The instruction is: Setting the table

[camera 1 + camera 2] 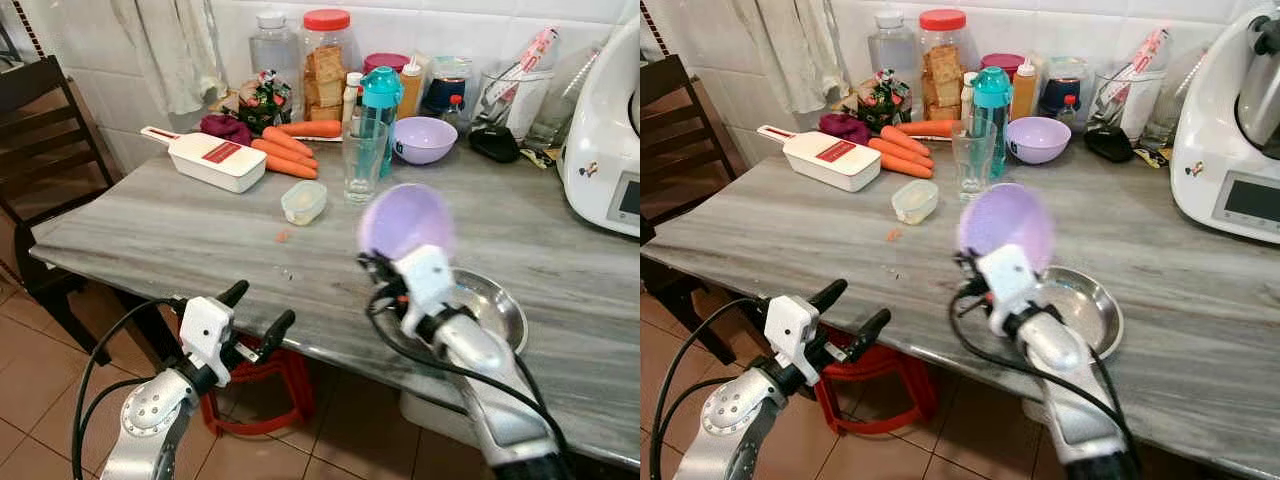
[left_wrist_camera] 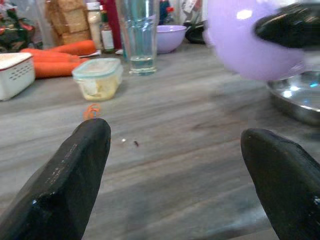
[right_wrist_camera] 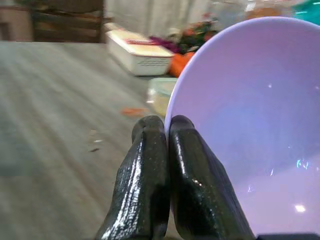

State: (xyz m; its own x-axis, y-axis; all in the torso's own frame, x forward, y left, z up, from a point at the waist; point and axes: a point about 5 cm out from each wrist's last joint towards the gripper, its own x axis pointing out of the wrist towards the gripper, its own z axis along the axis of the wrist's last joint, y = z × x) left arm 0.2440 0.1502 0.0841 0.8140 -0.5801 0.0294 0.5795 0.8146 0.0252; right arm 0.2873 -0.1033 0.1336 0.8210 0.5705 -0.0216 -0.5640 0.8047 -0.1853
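My right gripper is shut on the rim of a lilac plastic bowl, holding it tilted above the grey table, just left of a steel bowl. In the right wrist view both fingers pinch the lilac bowl's edge. A second lilac bowl sits at the back of the table beside a clear glass. My left gripper hangs open at the table's front edge with nothing between its fingers.
At the back stand jars, a teal bottle, carrots, a white slicer and a small lidded tub. A white appliance fills the right side. A dark chair stands left; a red stool is under the table.
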